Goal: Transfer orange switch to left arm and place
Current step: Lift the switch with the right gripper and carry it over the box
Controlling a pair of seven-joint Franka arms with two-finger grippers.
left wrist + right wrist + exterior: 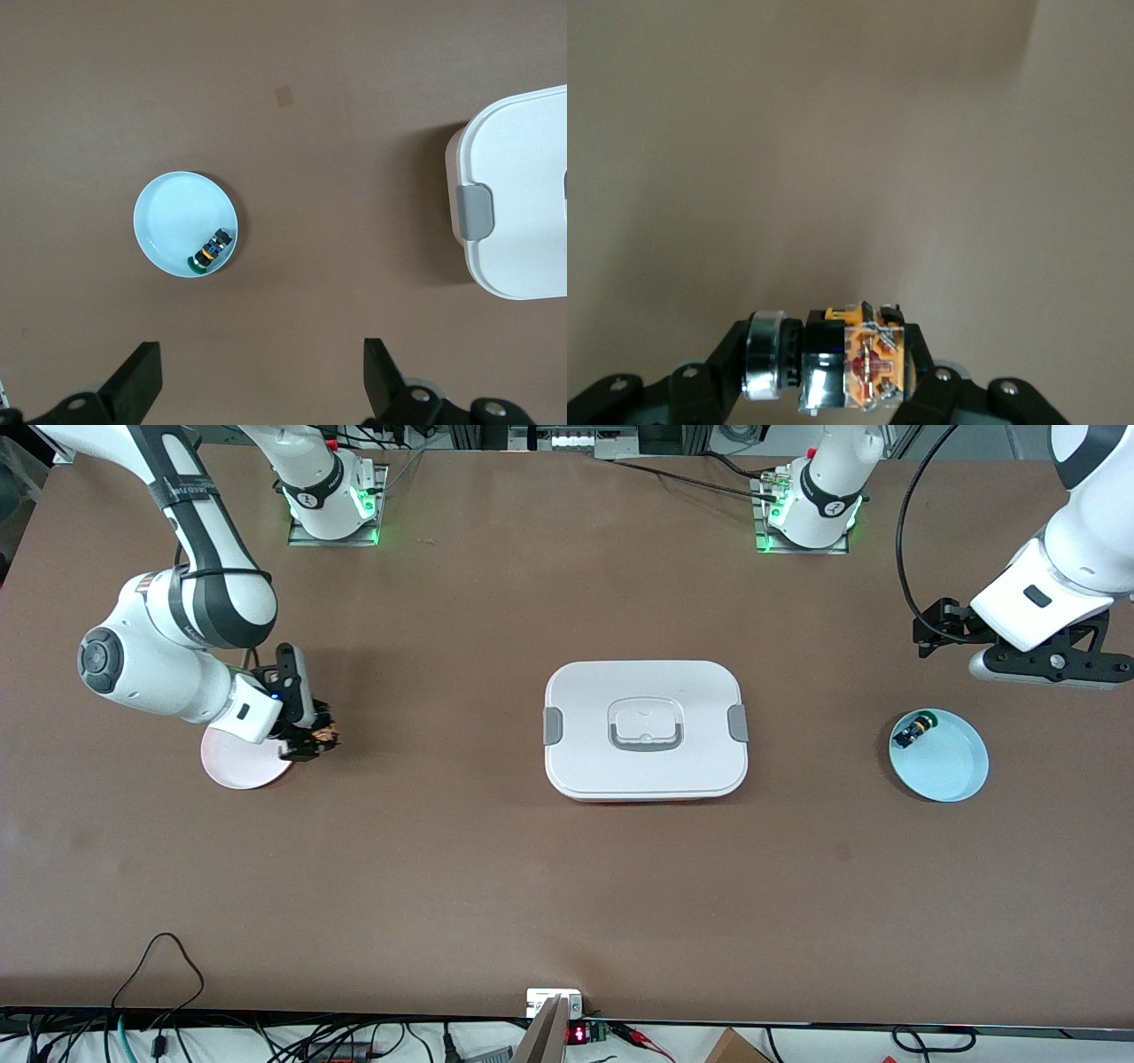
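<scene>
Clamping the tiny black-topped orange switch (850,367), the right gripper (312,737) hangs beside the pink round plate (235,766). Handover past the white lidded box (645,729) remains; the left gripper (261,376) waits, jaws wide.

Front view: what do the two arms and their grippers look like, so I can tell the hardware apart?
Both arms are white, rounded, jointed shells with dark grey-black bands, on bases lit green. The right gripper has short black fingers under a white wrist block showing a small blue light. The left gripper is black under a white wrist housing, with a black cable looping above it.
</scene>
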